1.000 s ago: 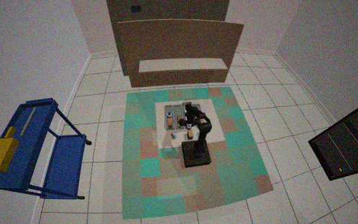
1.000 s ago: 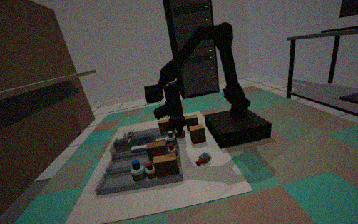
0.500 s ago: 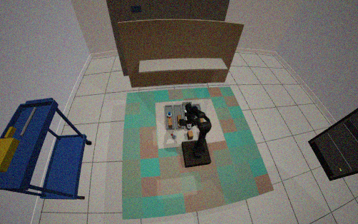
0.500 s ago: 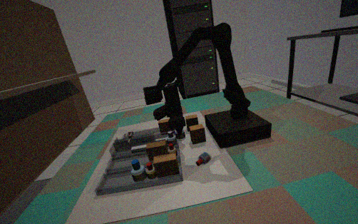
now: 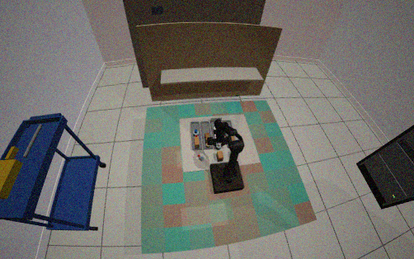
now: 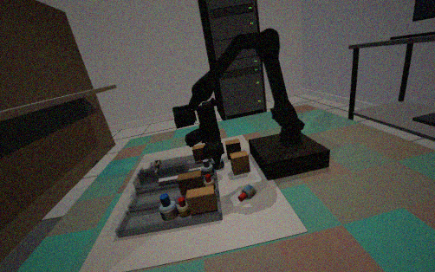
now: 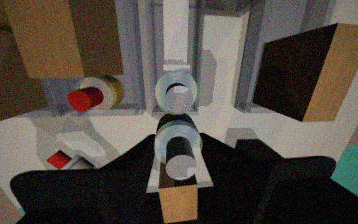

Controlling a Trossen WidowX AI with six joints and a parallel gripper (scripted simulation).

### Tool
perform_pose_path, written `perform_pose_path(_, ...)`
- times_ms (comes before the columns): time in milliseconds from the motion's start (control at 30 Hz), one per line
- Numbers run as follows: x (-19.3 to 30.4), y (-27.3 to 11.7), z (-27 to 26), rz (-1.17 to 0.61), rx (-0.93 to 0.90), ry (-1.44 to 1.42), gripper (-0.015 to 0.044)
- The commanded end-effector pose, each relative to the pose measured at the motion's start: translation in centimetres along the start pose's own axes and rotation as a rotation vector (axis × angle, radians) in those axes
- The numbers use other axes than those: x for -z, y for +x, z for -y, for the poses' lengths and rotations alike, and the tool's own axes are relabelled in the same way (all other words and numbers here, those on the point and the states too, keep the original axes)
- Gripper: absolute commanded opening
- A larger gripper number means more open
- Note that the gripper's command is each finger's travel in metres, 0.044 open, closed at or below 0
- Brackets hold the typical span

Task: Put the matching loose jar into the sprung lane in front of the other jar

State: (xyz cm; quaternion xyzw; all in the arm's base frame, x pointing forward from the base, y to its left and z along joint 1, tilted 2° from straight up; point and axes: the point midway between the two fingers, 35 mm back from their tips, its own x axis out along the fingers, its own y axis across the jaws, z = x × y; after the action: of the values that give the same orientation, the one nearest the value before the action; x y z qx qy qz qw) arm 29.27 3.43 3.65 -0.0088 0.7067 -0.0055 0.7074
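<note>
A pale, grey-capped jar stands upright at the front of the sprung lane, against the end of the white pusher. My gripper is shut on a matching grey-capped jar, held roughly upright just in front of that lane; this jar is hidden in the exterior view. The two jars are in line and close together. The held jar hides part of the low front stop, and its exact height over the stop is hard to tell.
A red-capped jar stands in the neighbouring lane before a wooden block. Another wooden block stands right of the lane. A red-capped jar lies on the mat. Blocks stand near the arm base.
</note>
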Motion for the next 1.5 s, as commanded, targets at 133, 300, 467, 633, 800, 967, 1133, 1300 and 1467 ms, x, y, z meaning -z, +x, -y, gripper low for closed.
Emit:
perform_pose_path(133,-1.0,-0.1,0.0,0.022,0.001,-0.003,0.0)
perform_pose_path(300,-1.3,-0.1,0.0,0.022,0.001,-0.003,0.0)
perform_pose_path(467,-1.5,-0.2,0.0,0.023,0.001,-0.003,0.0)
perform_pose_path(633,-1.7,-0.2,0.0,0.023,0.001,-0.003,0.0)
perform_pose_path(800,-1.9,-0.2,0.0,0.023,0.001,-0.003,0.0)
perform_pose_path(967,-2.1,-0.2,0.0,0.023,0.001,-0.003,0.0)
perform_pose_path(1133,-2.3,-0.2,0.0,0.023,0.001,-0.003,0.0)
perform_pose_path(1300,-2.5,-0.2,0.0,0.024,0.001,-0.003,0.0)
perform_pose_path(1467,-2.7,-0.2,0.0,0.024,0.001,-0.003,0.0)
